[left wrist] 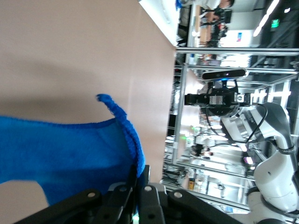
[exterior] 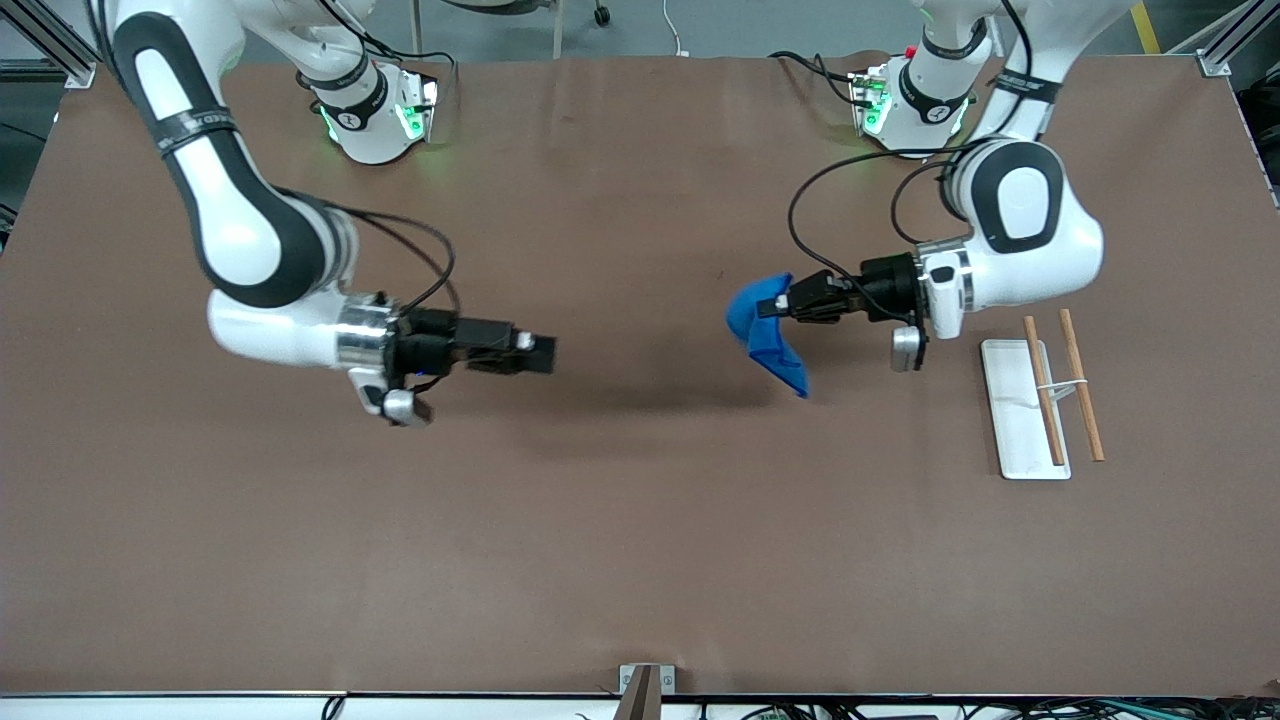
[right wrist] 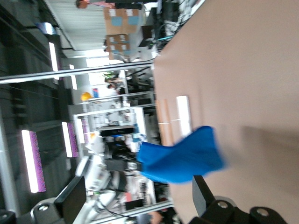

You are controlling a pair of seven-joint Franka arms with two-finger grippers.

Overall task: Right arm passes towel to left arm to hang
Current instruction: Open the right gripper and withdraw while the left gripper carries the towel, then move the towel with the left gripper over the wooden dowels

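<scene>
Left gripper (exterior: 790,300) is clamped on the towel (exterior: 762,328), which I see bunched and hanging from its fingers above the table (exterior: 620,520), with the rack (exterior: 1040,400) lying near it toward the left arm's end. Right gripper (exterior: 545,353) hovers over the table's middle, well apart from the towel, its fingers (right wrist: 70,201) spread wide and holding nothing.
</scene>
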